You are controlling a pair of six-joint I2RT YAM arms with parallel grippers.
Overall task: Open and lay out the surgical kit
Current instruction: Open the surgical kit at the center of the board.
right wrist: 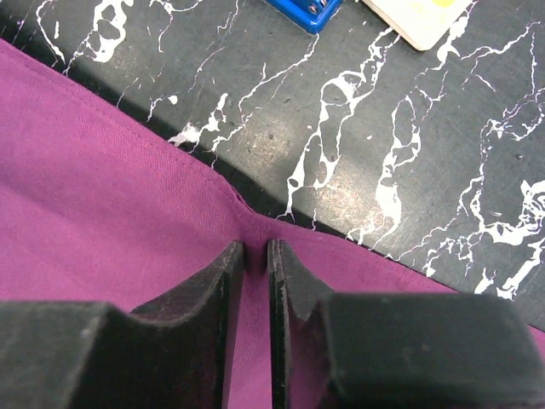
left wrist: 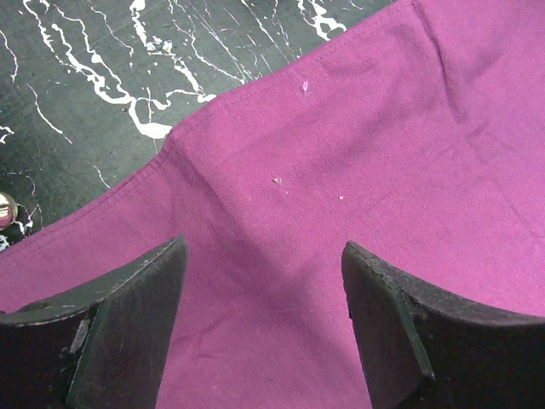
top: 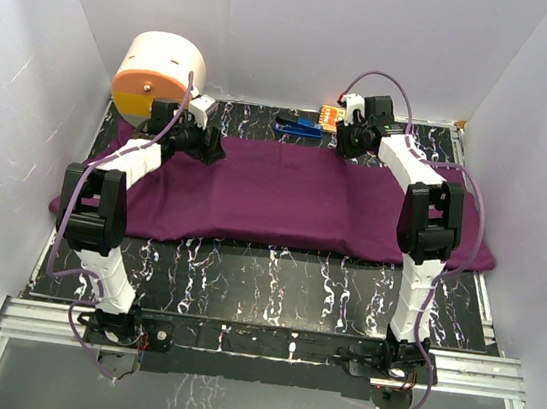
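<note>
The purple cloth wrap [top: 284, 198] lies spread flat as a wide band across the middle of the black, white-veined table [top: 272, 290]. Its ends reach toward both side edges, with a bare strip of table in front of it and a narrower one behind. Both arms rise from their bases at the near edge, bend at raised elbows above the cloth's near hem, and stretch forward and down toward its far side. The left arm angles inward from its elbow at the cloth's left end. The left gripper [top: 209, 146] hangs over the cloth close to its far-left hem, just in front of the cream-and-orange round drum [top: 160, 74] standing in the far-left corner. In its wrist view the two dark fingers [left wrist: 128, 328] stand wide apart, holding nothing, with flat cloth below them; the hem runs diagonally ahead of them, with table beyond. The right arm leans inward from its elbow near the cloth's right end, and the right gripper [top: 347, 144] points down at the far hem, right of centre. Its wrist view shows the fingers [right wrist: 200, 294] almost together with only a thin slit between them. Their tips sit at the hem, where the cloth puckers up into the gap, so the grip is on the cloth's edge. Just beyond that hem a small blue item [top: 299, 125] and a small orange item [top: 327, 118] lie on bare table, off the cloth.
</note>
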